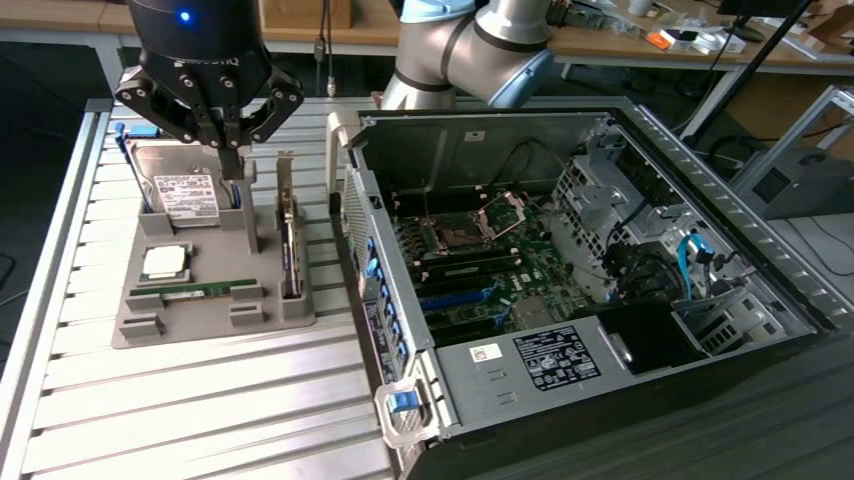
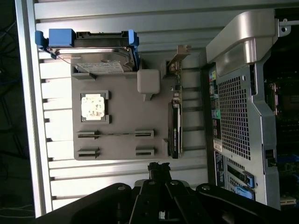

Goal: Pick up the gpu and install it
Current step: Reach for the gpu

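Note:
The gpu (image 1: 288, 245) stands on edge in a slot on the right side of the grey holder tray (image 1: 200, 325), its silver bracket pointing up at the far end. In the wrist view the gpu (image 2: 174, 128) is a thin dark strip beside the tray's edge. My gripper (image 1: 231, 143) hangs above the tray's near part, by the RAM stick's end and a little toward the exterior view's left of the gpu. Its fingers are shut with nothing between them. The wrist view shows the gripper (image 2: 159, 169) closed above the tray (image 2: 121, 105).
The tray also holds a silver hard drive (image 1: 184, 195), a CPU (image 1: 166, 261) and a RAM stick (image 1: 196, 290). An open computer case (image 1: 461, 365) lies at the exterior view's right, motherboard (image 1: 487, 255) exposed. The slatted metal table (image 1: 200, 420) runs underneath.

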`<state>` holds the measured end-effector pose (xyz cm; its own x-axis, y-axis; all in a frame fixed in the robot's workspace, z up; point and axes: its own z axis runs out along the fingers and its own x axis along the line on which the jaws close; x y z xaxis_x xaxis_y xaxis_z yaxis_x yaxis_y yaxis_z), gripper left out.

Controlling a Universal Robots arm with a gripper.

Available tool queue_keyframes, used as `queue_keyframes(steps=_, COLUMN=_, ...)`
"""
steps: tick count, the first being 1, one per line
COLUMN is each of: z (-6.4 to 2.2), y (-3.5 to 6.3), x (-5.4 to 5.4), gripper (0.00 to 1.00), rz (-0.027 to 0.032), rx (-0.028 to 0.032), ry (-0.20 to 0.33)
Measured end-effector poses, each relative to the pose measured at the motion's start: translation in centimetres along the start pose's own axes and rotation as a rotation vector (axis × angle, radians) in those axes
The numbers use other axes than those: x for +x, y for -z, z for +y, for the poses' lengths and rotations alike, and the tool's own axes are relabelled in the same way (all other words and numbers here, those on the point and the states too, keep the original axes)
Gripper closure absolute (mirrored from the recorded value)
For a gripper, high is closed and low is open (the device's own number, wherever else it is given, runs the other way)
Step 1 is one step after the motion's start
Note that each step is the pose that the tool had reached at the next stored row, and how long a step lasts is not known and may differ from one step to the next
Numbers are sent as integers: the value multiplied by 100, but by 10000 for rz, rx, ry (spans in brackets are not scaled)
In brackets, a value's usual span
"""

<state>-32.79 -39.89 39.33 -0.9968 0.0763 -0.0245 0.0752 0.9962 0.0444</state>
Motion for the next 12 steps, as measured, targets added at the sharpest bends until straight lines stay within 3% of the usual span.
queue_keyframes(steps=12, z=-6, y=3, x=81, gripper=89, rz=1, rx=1, ry=0)
